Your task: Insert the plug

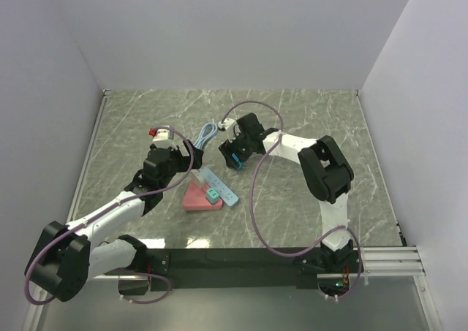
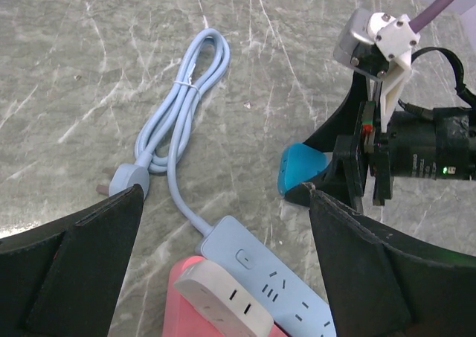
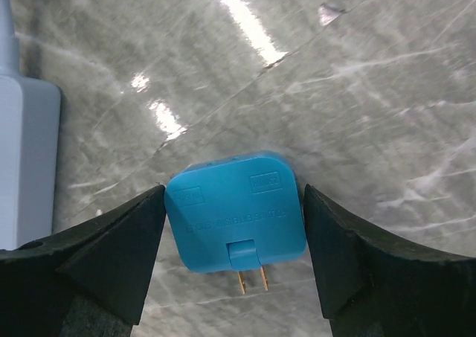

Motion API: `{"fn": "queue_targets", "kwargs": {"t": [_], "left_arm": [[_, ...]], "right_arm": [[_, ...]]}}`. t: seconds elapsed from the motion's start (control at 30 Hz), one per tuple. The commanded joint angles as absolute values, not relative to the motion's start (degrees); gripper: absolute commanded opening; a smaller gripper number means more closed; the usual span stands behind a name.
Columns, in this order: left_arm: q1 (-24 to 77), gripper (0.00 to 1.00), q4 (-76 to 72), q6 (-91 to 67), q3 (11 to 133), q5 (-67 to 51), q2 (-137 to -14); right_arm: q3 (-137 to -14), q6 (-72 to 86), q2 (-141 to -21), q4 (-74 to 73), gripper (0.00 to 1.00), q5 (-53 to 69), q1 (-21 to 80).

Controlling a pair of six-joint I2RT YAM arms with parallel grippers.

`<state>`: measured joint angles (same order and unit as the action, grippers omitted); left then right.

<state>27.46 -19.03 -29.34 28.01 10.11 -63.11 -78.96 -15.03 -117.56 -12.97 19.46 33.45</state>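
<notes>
A blue two-prong plug (image 3: pixel 234 210) lies flat just over the marble table, between the fingers of my right gripper (image 3: pixel 233 229). Both fingertips press its sides, and its brass prongs point toward the camera. It also shows in the top view (image 1: pixel 235 159) and the left wrist view (image 2: pixel 301 169). A light-blue power strip (image 2: pixel 268 274) lies with its sockets facing up, beside a pink block (image 2: pixel 182 292). My left gripper (image 2: pixel 227 266) is open and empty, hovering over the strip's switch end (image 1: pixel 219 186).
A white adapter (image 2: pixel 223 300) rests on the pink block beside the strip. The strip's coiled blue cable (image 2: pixel 182 99) and its own plug (image 2: pixel 128 179) lie behind it. The strip's end shows at the left of the right wrist view (image 3: pixel 26 158). White walls enclose the table.
</notes>
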Motion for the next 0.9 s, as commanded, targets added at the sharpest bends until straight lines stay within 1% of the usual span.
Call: {"fn": "queue_targets", "kwargs": {"t": [0.0,0.1,0.2,0.3,0.33,0.37,0.4,0.47,0.5,0.6,0.7,0.77,0.8,0.87], "left_arm": [[27.69,0.99,-21.62,-29.44,27.33,8.97,-61.18],[27.69,0.99,-21.45,-29.44,27.25,8.96,-60.74],[27.69,0.99,-21.53,-29.62,26.9,8.88,-60.3],[27.6,1.0,-21.62,-29.45,26.54,8.96,-59.68],[27.68,0.99,-21.71,-29.36,26.46,8.96,-59.42],[27.69,1.0,-21.88,-29.27,26.37,8.88,-59.24],[27.69,0.99,-22.23,-29.01,26.19,8.96,-58.8],[27.69,0.99,-22.67,-28.65,26.02,8.88,-58.62],[27.69,0.99,-23.11,-28.3,26.02,8.88,-58.45],[27.69,1.0,-23.82,-27.51,26.1,8.44,-58.62],[27.77,1.0,-26.53,-26.2,25.32,6.25,-58.88],[28.21,0.99,-30.57,-24.97,24.26,4.32,-59.41],[28.65,1.0,-31.72,-23.48,24.0,3.0,-60.02],[30.92,0.99,-35.75,-22.24,23.12,3.16,-60.82]], "right_arm": [[-76.56,-13.1,-115.23,-15.56,0.8,15.74,35.59],[-76.03,-11.87,-115.23,-16.08,0.79,14.68,36.47],[-75.06,-9.68,-114.7,-16.17,0.77,10.39,37.79],[-75.41,-7.04,-115.31,-18.1,0.65,7.3,38.58],[-75.58,-5.81,-116.01,-18.54,0.54,6.51,38.76],[-75.85,-5.1,-116.36,-19.07,0.49,4.07,39.02],[-76.28,-4.23,-116.54,-19.59,0.4,3.09,39.2],[-76.64,-2.12,-116.19,-19.86,0.33,2.38,39.2],[-76.9,-1.41,-115.84,-19.86,0.28,2.29,39.2],[-79.09,-0.09,-113.91,-21.26,0.22,2.03,39.11],[-83.12,3.86,-112.5,-23.28,0.18,0.09,38.67],[-86.37,6.41,-111.54,-23.73,0.16,0.09,37.97],[-87.53,8.16,-111.01,-24.17,0.13,0.09,37.62],[-90.16,9.84,-110.66,-24.26,0.11,0.26,37.09]]}}
